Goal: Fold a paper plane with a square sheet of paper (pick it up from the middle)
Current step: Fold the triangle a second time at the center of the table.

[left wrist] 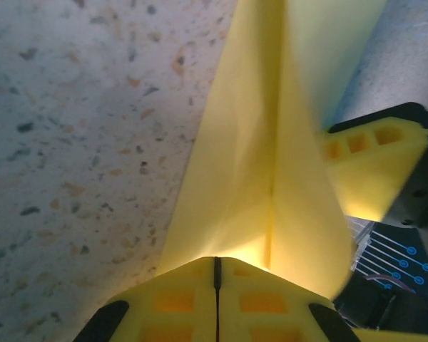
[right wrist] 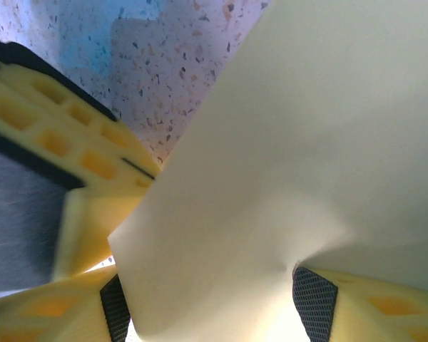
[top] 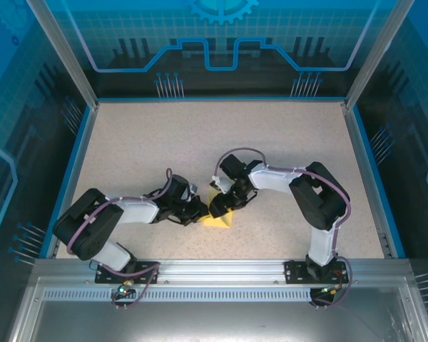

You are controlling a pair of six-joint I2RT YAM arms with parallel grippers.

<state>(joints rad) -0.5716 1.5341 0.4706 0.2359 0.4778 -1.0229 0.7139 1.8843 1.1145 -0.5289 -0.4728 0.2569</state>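
The yellow sheet of paper [top: 220, 219], creased, sits low centre on the speckled beige table [top: 285, 142] within blue printed walls [top: 221, 43], pinched in the left gripper's [top: 202, 214] closed fingers, the right gripper's [top: 225, 203] fingers part-open around it.

Speckled table [top: 164, 142], thin blue rim [top: 221, 98] around the table, see-through blue walls [top: 221, 35] behind the table, grey metal rail [top: 221, 269] along the table's near edge

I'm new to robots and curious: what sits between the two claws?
Folded yellow paper, pinched by the left gripper, the right gripper open around it; top view shows it.
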